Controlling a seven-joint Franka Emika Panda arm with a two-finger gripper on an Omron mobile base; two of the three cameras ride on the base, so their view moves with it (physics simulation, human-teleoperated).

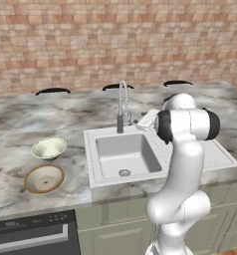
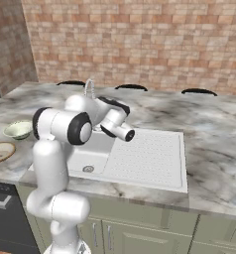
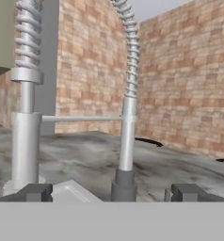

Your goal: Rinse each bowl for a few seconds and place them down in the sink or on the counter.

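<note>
A: Which step is this?

B: By my reading, the very start, before any rinsing. The pincer (image 3: 112, 193) stands wide and holds nothing; in the hand view its two dark tips sit far apart, right up against the chrome coil-neck faucet (image 1: 122, 107). Both bowls lie untouched on the grey and beige veined marble desk (image 1: 21, 124), left of the white rectangular sink (image 1: 93, 164).

A: Where exactly?

B: The deeper pale green-cream bowl (image 1: 49, 148) is the farther one, about level with the basin's far half. The shallower bowl with the tan-orange rim and beige inside (image 1: 44, 179) sits just nearer, close beside it but apart (a narrow strip of marble shows between them). Both are upright.

A: And the next move?

B: Either nudge the faucet to start the water, since the hand is already there, or swing left and down to a bowl. I would guess the faucet first, though nothing shows water running yet.

A: Room to move?

B: Plenty to the left: open marble lies around the bowls. The tan-rimmed one is near the desk's front edge, so a careless push could send it off. The faucet's neck stands between the hand and the bowls, so the swing should rise or pull back first. On the right, the ribbed draining board (image 2: 149, 156) lies bare for setting bowls down.
</note>
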